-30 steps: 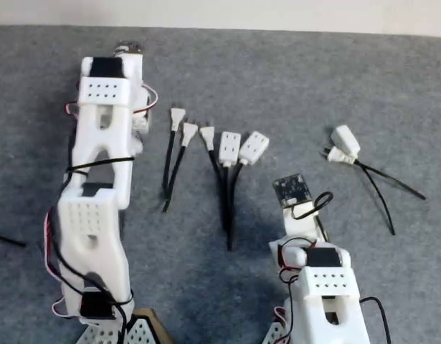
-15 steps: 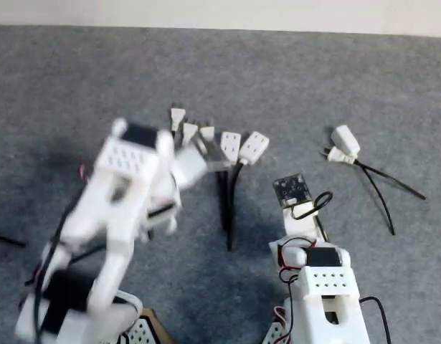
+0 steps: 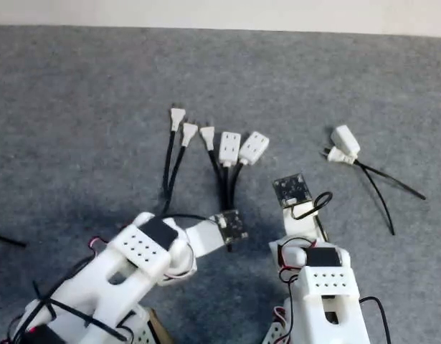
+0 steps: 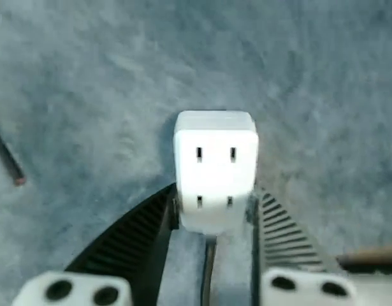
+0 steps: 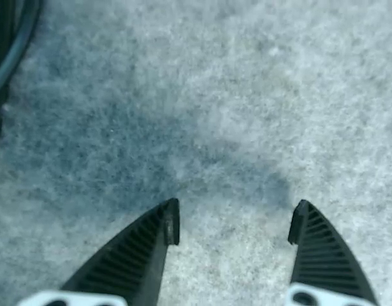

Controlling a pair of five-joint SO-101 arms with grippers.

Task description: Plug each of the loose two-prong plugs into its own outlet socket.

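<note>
The table's grey felt (image 3: 77, 86) runs back to a pale strip (image 3: 277, 13) of wall. The left gripper (image 4: 215, 194) stands spread, framing a white socket (image 4: 215, 169) lying toward the near edge. The right gripper (image 5: 234, 223) gapes over bare felt. Three loose plugs (image 3: 189, 131) lie just beside the other sockets.

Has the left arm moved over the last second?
Yes. The left arm swung from left of the plugs back toward the near edge; its wrist is now over the cords, short of the other outlet sockets.
</note>
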